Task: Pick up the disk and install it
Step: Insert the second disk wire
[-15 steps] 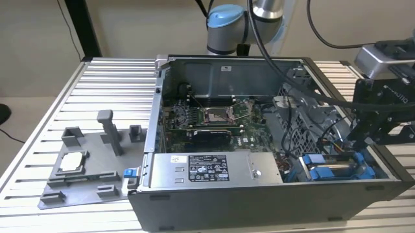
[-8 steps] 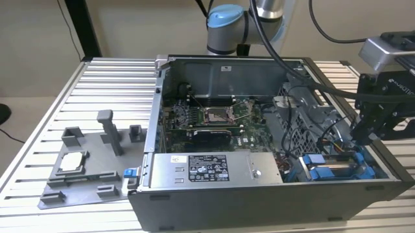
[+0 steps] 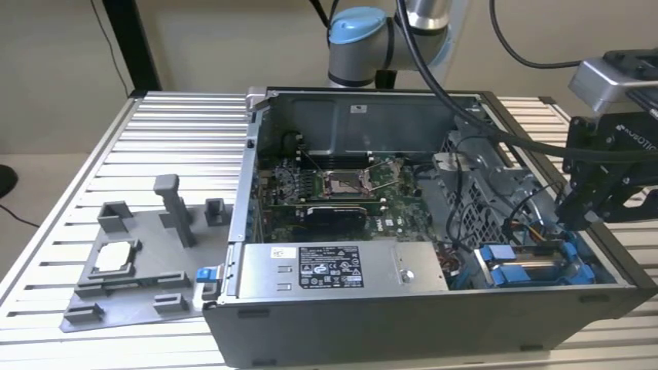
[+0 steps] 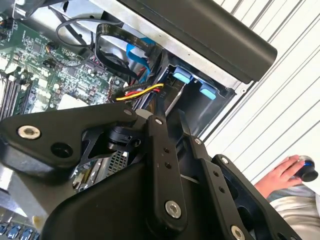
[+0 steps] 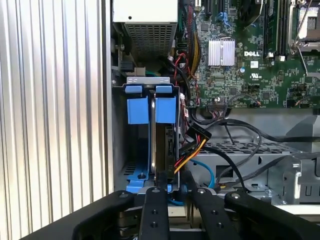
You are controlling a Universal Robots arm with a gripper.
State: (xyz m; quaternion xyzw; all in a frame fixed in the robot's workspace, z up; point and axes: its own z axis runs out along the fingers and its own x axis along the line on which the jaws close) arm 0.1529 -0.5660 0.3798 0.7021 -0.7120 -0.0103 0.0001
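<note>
The disk (image 5: 165,150) stands on edge in the blue drive bay (image 5: 137,182) at the corner of the open computer case (image 3: 340,324), its blue carrier tab (image 5: 165,110) at the far end. In the first wrist view my gripper (image 5: 172,192) is shut on the disk's near edge, one finger on each side. The exterior view shows the gripper (image 3: 586,220) hanging just above the bay (image 3: 535,266) at the case's right end. In the second wrist view the gripper (image 4: 175,125) points into the bay beside the blue tabs (image 4: 182,77).
Yellow, red and black cables (image 5: 192,145) run right beside the disk. A second blue carrier (image 5: 137,110) sits in the neighbouring slot. The power supply (image 3: 329,266) and motherboard (image 3: 344,193) take up the rest of the case. A grey fixture (image 3: 134,266) lies on the slatted table. A hand (image 4: 282,175) rests nearby.
</note>
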